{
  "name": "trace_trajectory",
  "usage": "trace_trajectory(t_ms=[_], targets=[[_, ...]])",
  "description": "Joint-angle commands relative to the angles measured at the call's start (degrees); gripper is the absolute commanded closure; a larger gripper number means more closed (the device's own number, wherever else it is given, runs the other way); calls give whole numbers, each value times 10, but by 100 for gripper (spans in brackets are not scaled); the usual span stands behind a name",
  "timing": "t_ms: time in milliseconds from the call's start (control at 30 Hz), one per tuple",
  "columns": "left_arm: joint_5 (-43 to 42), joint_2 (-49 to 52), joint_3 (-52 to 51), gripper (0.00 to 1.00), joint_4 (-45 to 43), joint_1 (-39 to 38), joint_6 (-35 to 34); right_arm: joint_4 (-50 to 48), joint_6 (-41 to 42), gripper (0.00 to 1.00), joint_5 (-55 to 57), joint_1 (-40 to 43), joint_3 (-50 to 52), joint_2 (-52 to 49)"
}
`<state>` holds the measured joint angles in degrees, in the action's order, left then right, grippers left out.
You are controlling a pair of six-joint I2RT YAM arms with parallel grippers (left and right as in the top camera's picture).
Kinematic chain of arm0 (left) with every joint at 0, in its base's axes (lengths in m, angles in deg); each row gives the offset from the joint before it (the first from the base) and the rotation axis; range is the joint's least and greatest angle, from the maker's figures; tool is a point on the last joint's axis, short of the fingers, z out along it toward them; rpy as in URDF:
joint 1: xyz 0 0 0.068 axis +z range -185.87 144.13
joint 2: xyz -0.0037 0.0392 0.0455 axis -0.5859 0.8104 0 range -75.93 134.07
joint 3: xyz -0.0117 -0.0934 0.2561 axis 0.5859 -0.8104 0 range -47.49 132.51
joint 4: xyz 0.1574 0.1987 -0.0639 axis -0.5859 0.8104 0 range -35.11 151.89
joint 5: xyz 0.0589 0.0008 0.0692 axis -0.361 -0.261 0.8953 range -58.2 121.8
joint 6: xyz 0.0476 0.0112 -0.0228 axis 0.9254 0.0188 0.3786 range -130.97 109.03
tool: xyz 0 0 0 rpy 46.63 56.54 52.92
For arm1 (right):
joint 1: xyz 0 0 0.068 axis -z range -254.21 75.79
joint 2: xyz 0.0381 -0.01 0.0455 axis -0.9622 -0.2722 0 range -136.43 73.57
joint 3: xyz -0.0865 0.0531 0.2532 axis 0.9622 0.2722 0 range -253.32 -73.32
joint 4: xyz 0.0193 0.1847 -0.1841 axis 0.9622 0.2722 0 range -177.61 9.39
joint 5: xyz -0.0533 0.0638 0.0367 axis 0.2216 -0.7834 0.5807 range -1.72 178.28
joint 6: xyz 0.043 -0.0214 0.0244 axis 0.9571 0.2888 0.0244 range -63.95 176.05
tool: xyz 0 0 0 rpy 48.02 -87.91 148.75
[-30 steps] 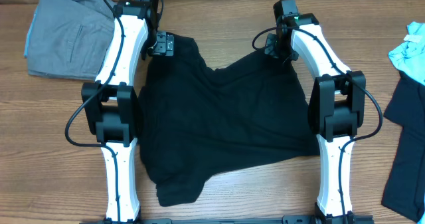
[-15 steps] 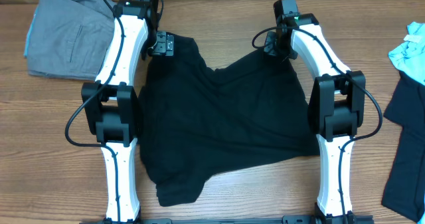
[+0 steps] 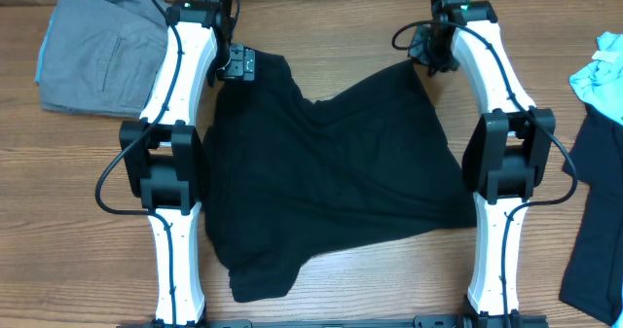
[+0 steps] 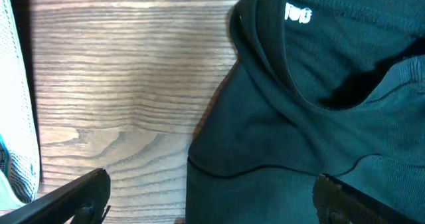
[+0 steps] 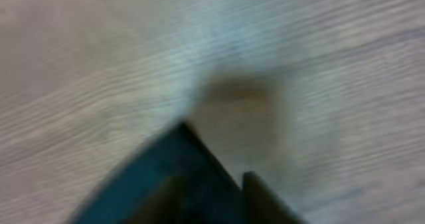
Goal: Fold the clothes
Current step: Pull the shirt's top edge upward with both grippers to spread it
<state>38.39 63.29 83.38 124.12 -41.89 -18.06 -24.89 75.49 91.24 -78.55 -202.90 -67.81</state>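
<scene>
Pulling away, the right gripper (image 3: 421,57) had moved from its spot half a second earlier toward one o'clock on the table (image 3: 321,17), but the corner of the black shirt (image 3: 331,172) stayed where it lay. That the cloth stayed suggests the claw had let go of that corner. The right wrist view was too smeared to confirm it, showing only a dark tip of fabric low in frame.

The left gripper (image 3: 237,65) had not shifted. It sat at eleven o'clock over the collar (image 4: 279,64), its fingers (image 4: 76,194) spread wide with nothing clamped between them.

The shirt lay rumpled at the table's centre, between both arms. Grey trousers (image 3: 97,46) lay at ten o'clock, and a pale blue garment (image 3: 599,75) at three o'clock.

By my reading this was spreading, not folding: the far edge was being flattened first, and the folds themselves were not yet begun.
</scene>
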Motion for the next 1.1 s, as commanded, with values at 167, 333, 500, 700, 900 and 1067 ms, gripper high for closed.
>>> trace_trajectory(t_ms=[167, 333, 500, 700, 900, 1067], targets=[[-26, -2, 12, 0, -2, -3, -8, 16, -1, 59, -52, -27, 50, -1], [-26, -2, 12, 0, 2, -3, -8, 1, -3, 60, -52, -41, 66, -2], [-26, -2, 12, 0, 4, -3, -8, -3, -3, 60, -45, -46, 66, -9], [-26, -2, 12, 0, 6, -3, -6, -4, -3, 69, -45, -46, 66, -34], [-26, -2, 12, 0, 6, -3, -6, -25, 4, 96, -20, -46, 60, -34], [-26, -2, 12, 0, 6, -3, -6, -31, 4, 96, -4, -36, 12, -33]])
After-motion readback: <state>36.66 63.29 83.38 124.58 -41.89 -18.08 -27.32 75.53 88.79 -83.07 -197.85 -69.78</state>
